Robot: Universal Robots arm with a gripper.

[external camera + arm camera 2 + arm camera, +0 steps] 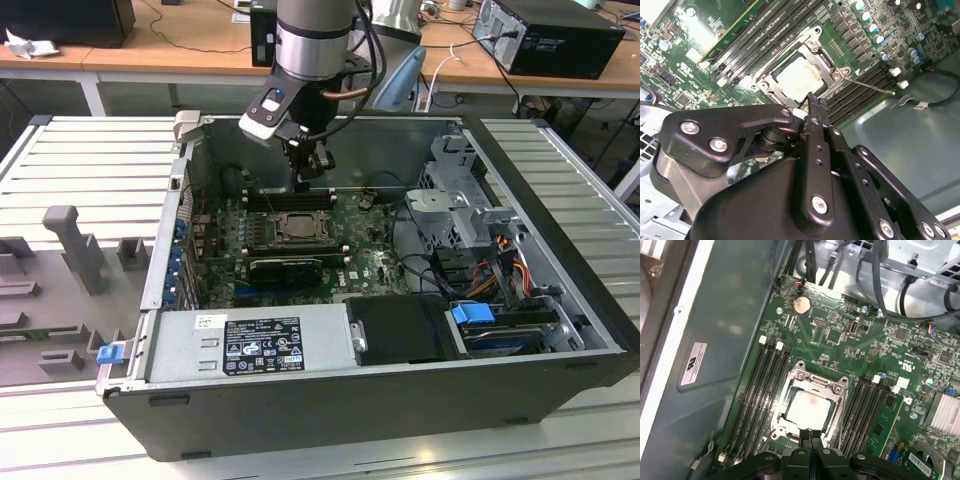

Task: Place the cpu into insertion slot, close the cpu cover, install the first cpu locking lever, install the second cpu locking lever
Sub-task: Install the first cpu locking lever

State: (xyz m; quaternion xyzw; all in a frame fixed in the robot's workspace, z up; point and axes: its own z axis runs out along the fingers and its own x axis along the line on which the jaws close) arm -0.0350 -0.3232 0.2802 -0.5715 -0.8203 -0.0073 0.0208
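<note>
The cpu (808, 407), a pale square chip, lies flat in the insertion slot, whose pin field is hidden beneath it. The grey cpu cover (812, 378) rests down around the chip as a frame. In the second wrist view, the cpu (799, 80) sits inside the cover (771, 80), and a thin wire locking lever (871, 86) sticks out from a socket corner over the memory slots. My gripper (810, 436) is shut with nothing between its fingers. Its tips hover just over the cover's edge. In the exterior view the gripper (305, 178) hangs above the socket (298, 226).
Long black memory slots (756, 390) flank the socket on both sides. A memory module stands just in front of it. The power supply (250, 345), a drive cage (460, 205) with cables, and the case walls (545, 215) hem in the motherboard.
</note>
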